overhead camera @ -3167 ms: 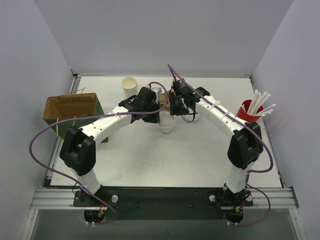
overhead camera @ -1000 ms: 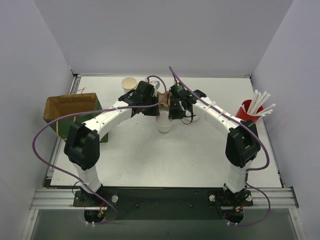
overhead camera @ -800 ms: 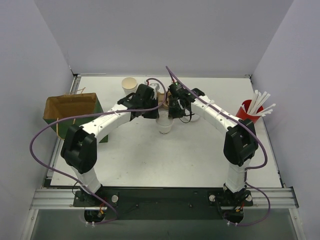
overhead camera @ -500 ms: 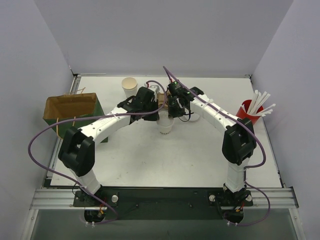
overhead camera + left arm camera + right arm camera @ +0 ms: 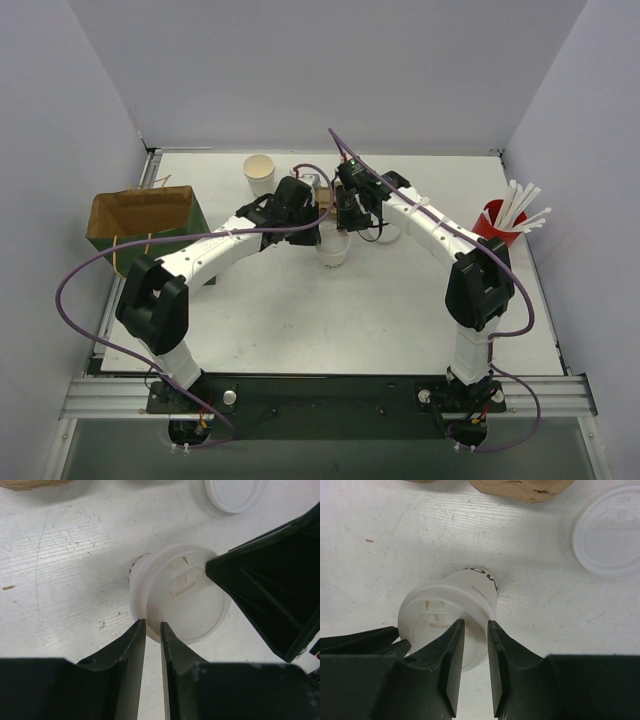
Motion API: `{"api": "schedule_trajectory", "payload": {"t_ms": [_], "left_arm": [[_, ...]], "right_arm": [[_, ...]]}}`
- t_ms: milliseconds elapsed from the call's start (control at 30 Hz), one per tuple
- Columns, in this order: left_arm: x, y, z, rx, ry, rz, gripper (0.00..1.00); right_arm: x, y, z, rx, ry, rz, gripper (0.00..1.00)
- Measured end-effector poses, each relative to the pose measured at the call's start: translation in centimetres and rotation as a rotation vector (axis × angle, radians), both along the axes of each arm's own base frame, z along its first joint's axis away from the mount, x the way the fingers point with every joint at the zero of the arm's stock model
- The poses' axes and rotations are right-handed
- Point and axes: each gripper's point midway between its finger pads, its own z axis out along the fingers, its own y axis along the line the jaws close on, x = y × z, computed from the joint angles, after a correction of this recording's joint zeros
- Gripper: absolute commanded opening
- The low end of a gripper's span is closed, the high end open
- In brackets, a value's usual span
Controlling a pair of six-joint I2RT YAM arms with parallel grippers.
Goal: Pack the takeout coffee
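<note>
White cup [image 5: 479,589], flat whitish lid [image 5: 182,600] on, upright mid table [image 5: 350,320] — dark print on side, we can't read it. Left fingers [image 5: 131,655], right fingers [image 5: 451,655] at lid rim, slim gaps — whether gripping, we cannot tell.

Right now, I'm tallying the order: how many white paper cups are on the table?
2: a lidded cup in the middle, an open cup at back left; more may be hidden.
</note>
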Motion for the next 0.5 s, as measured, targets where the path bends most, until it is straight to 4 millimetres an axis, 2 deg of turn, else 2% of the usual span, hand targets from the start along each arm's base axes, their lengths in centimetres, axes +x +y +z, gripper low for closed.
{"api": "schedule_trajectory", "payload": {"t_ms": [500], "left_arm": [[-0.56,0.19,0.95,0.026,0.022,-0.013,0.32]], "right_arm": [[0.0,-0.18,-0.02,0.001,0.001,-0.026,0.21]]}}
